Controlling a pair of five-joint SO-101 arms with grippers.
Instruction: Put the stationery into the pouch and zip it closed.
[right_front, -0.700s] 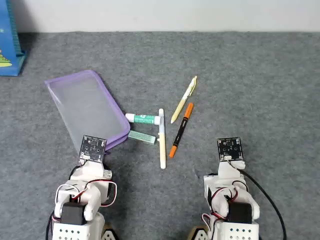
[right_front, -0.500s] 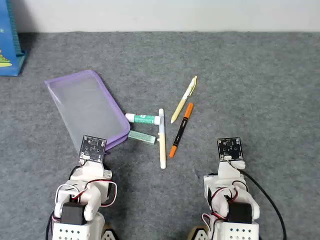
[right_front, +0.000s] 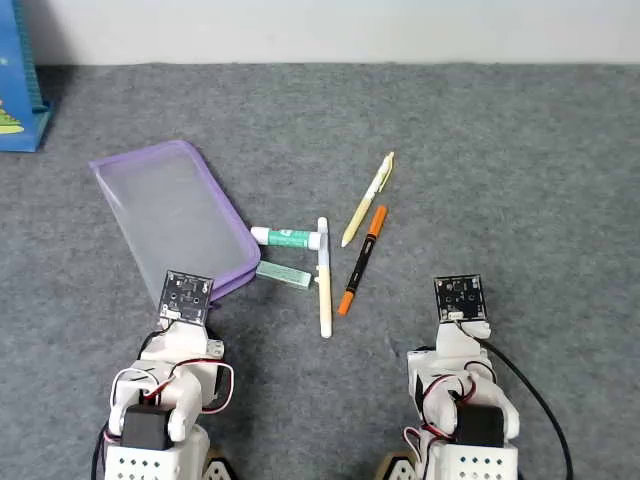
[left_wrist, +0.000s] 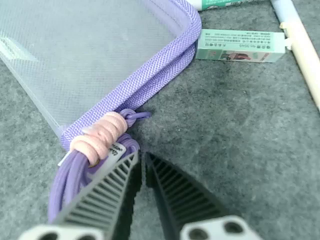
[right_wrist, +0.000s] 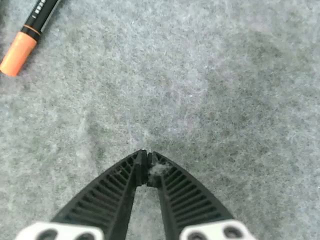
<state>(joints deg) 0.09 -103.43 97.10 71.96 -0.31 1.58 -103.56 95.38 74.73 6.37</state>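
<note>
High camera looks down; close left wrist camera shares pouch.

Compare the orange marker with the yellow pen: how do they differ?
The marker has a black barrel with orange ends; the pen is pale yellow. The marker lies nearer the arms, the pen farther out. Both lie flat on the mat, slanted the same way, outside the pouch.

Flat purple pouch beside loose stationery

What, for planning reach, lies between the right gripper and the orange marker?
Bare grey carpet, from right gripper to orange marker, in the right wrist view.
</note>
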